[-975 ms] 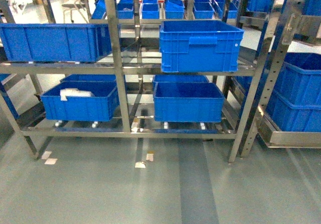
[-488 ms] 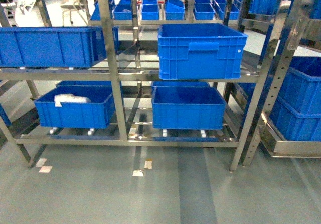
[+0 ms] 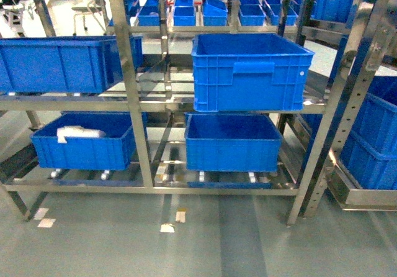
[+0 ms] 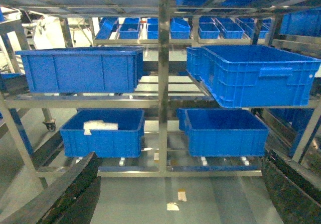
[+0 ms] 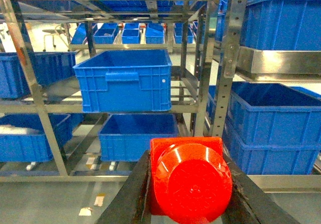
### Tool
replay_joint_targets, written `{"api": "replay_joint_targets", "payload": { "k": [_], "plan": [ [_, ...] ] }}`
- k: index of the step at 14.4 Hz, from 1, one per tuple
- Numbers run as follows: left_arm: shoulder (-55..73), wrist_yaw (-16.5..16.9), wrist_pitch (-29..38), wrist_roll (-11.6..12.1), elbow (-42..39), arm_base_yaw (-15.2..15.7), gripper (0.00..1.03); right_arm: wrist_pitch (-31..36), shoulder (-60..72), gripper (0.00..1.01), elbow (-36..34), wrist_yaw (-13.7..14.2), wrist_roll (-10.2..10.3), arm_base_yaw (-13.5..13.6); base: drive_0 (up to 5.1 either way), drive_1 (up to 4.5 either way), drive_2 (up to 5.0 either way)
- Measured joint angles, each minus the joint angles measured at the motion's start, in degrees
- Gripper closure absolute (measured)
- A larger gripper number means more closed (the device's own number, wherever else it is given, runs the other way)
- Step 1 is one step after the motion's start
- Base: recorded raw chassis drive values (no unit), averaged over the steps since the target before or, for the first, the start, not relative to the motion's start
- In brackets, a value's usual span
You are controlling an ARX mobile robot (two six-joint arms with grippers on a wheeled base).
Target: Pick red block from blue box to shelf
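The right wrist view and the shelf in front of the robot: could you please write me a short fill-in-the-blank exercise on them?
1. The right gripper is shut on the ____ block.
2. The left gripper holds ____.
3. On the shelf, the white bundle lies in a crate on the ____ tier.
4. The dark blue crates are made of ____.

Missing words: red; nothing; bottom; plastic

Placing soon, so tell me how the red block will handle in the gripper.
The red block looks like rigid plastic, so probably stiff. Its glossy surface may slip between the right gripper fingers. Its rounded stud suggests setting it flat side down.
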Motion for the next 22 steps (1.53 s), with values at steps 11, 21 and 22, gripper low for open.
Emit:
{"api": "replay_joint_targets", "payload": {
  "k": [11, 21, 22],
  "plan": [
    [0.0, 0.0, 0.1, 0.0, 0.0, 0.0, 0.05, 0.2, 0.0, 0.73, 0.0, 0.0, 0.0, 0.0, 0.1, 4.18, -4.0],
    [0.0, 0.0, 0.0, 0.0, 0.0, 0.0, 0.05, 0.0, 0.0, 0.73, 0.0, 0.0, 0.0, 0.0, -1.5, 4.39, -2.7],
    [0.0, -0.1, 0.2, 0.0, 0.0, 0.0, 0.05, 0.2, 0.0, 0.73, 0.0, 0.0, 0.0, 0.0, -0.2, 4.14, -4.5]
  ]
}}
